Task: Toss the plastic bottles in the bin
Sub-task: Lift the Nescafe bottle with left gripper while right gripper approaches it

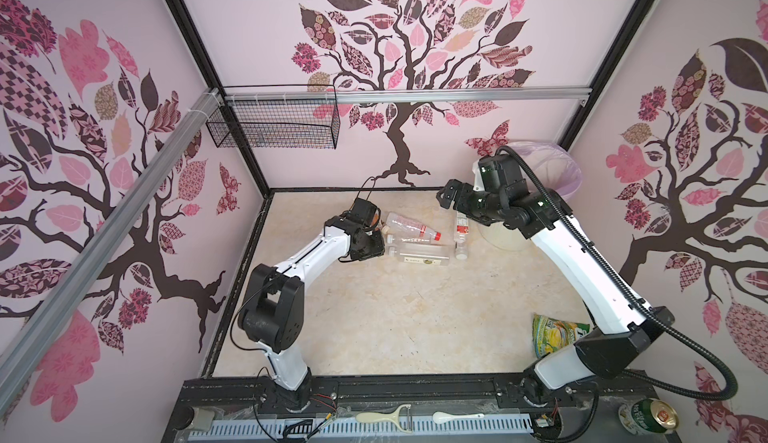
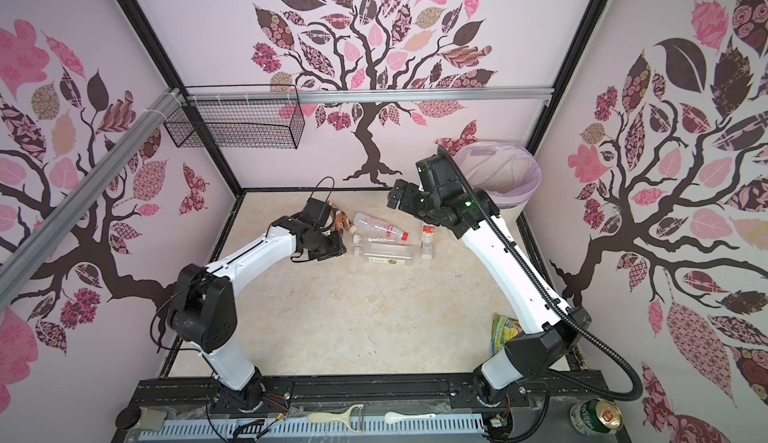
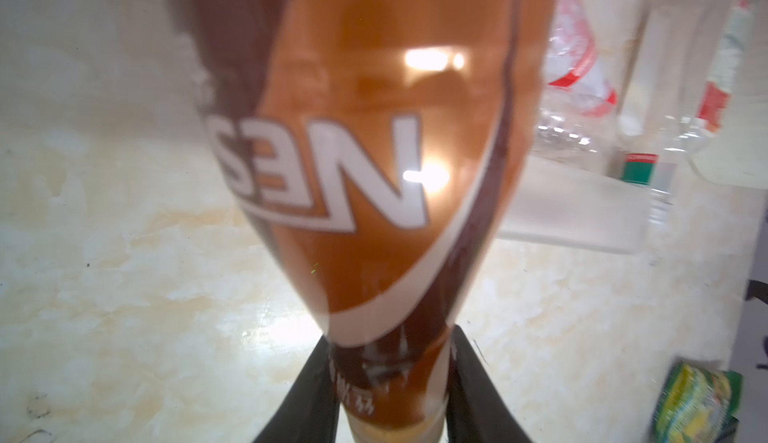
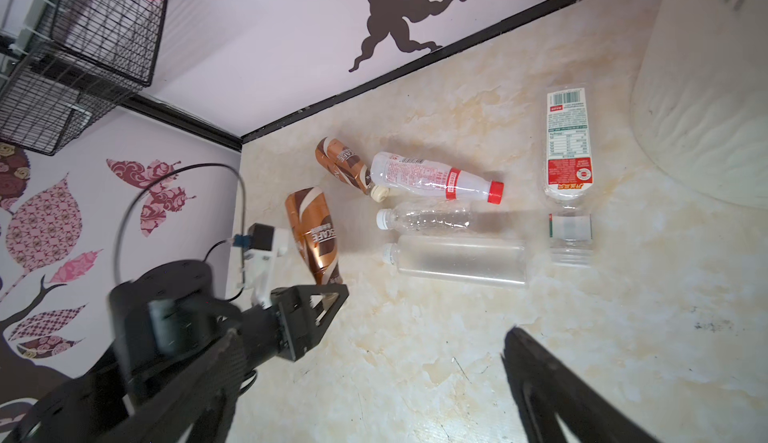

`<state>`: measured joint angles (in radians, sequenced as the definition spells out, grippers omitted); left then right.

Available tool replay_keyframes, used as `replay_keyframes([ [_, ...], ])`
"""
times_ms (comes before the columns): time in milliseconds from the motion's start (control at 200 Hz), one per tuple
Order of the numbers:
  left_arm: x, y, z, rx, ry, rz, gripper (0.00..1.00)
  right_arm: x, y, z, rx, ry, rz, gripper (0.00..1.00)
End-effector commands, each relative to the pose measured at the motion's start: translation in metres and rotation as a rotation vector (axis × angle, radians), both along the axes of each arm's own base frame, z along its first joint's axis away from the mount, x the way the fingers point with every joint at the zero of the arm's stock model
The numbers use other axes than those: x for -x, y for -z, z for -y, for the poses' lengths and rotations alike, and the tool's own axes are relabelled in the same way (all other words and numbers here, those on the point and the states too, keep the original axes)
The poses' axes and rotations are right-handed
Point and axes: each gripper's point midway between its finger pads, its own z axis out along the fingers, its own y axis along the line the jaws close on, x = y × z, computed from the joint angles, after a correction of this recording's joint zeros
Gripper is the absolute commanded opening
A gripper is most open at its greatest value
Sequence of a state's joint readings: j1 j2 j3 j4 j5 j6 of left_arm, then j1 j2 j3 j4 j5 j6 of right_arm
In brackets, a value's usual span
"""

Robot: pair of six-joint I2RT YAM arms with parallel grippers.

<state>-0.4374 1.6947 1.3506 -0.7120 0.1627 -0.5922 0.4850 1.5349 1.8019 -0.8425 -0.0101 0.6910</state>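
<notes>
- Plastic bottles: seven in all, every one visible in the right wrist view.
- Brown-wrapped Nescafe bottles: two, the brown bottle by the side wall (image 4: 311, 233) and the brown bottle by the back wall (image 4: 340, 164).
- Clear bottles with red-and-white labels: two, the red-capped bottle (image 4: 432, 179) and the barcode-label bottle (image 4: 569, 141).
- Clear white-capped bottles: two, the slim ribbed bottle (image 4: 424, 218) and the large square bottle (image 4: 457, 260).
- Short clear bottle (image 4: 570, 233) with a green-edged label: one.
- Waste bin (image 2: 515, 211): one.
- Black wire basket (image 1: 274, 125): one.
- Yellow-green snack bag (image 1: 555, 335): one.
- Green can (image 1: 648, 418): one.
- Peeler (image 1: 386, 416): one.
- White spoon (image 1: 455, 416): one.
- Robot arms: two, the left arm (image 1: 309, 254) and the right arm (image 1: 582, 266).
</notes>
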Motion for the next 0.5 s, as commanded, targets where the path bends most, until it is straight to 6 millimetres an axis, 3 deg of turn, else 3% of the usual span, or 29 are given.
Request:
replay_keyframes([
  [0,0.016,-0.009,0.012,0.103,0.006,-0.001,0.28,-0.01,0.001,0.001,-0.042,0.022,-0.03,0.99],
  [125,0.026,-0.032,0.02,0.194,0.021,0.039,0.28,-0.024,0.005,0.001,-0.083,0.024,-0.044,1.0],
  [495,0.051,-0.104,0.049,0.419,0.155,0.128,0.28,-0.04,0.032,-0.038,-0.221,-0.084,-0.07,0.99],
])
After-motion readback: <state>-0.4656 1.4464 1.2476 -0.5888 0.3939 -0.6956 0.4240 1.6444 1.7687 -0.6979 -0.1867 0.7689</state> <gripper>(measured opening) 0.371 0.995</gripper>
